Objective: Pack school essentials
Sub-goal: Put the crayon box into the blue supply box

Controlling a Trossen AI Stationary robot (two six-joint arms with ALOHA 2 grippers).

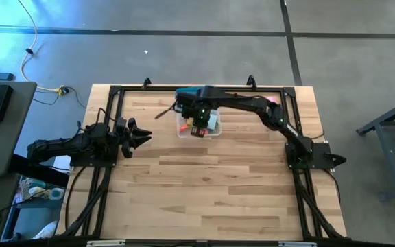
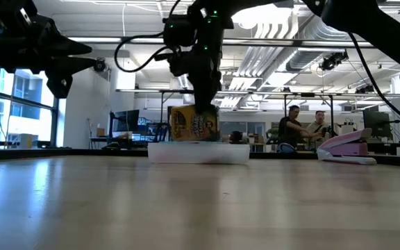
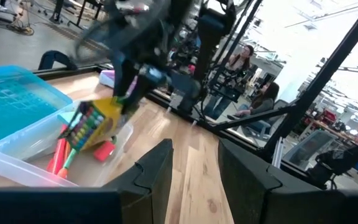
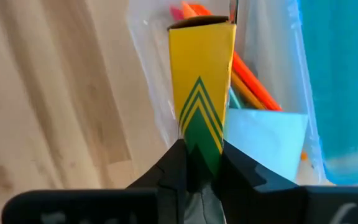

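Observation:
A clear plastic container [image 1: 214, 130] sits at the table's far middle. It holds orange-red pens [image 4: 253, 81], a light-blue notepad [image 4: 266, 137] and a small red eraser [image 3: 104, 150]. My right gripper [image 4: 201, 165] hovers over it, shut on a yellow-and-green crayon box [image 4: 202, 81], which also shows in the low view [image 2: 194, 125] and the left wrist view [image 3: 95, 121]. My left gripper [image 3: 194, 168] waits open near the table's left edge [image 1: 139, 135]. My right gripper pinches the crayon box between its two fingers at its upper end [image 4: 199, 146], on the two broad faces. The fingers [image 2: 205, 104] come from above, pointing down. The box hangs tilted below them, its lower end [image 3: 73, 134] above the container's contents.
A blue lid [image 1: 189, 92] lies just beyond the container. A pink stapler [image 2: 346, 149] rests near the far right corner [image 1: 273, 101]. The black frame [image 1: 115, 92] runs along the table's sides. Bare wood stretches across the near half. People sit in the room behind.

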